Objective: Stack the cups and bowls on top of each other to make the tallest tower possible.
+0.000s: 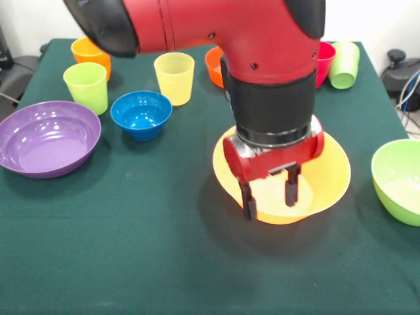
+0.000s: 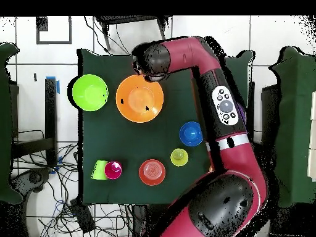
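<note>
**Q:** What lies nearest the camera in the front view?

**A:** The gripper (image 1: 269, 197), hanging over the large orange-yellow bowl (image 1: 328, 177). Its two dark fingers (image 1: 248, 200) are spread apart and hold nothing. One finger appears to stand at the bowl's near rim, the other inside the bowl, so the rim seems to lie between them; whether either touches it cannot be told.

**Q:** How should this step be done well?

**A:** Probably as a rim grasp. Lower until the wall sits well between the fingers, close squarely, and lift level; a glossy wall is likely to slip or tip if pinched at its very edge.

**Q:** And farther back?

**A:** No tower stands yet. The purple bowl (image 1: 46, 136) sits at the left, the large green bowl (image 1: 399, 180) at the right edge, the small blue bowl (image 1: 141, 113) between. Beyond are the lime green cup (image 1: 86, 86), the yellow cup (image 1: 174, 77) and the orange cup (image 1: 90, 54), all upright. At the far edge a green cup (image 1: 344, 63) lies tipped beside something red, and the red-orange bowl (image 1: 214, 65) is partly hidden by the arm.
</note>
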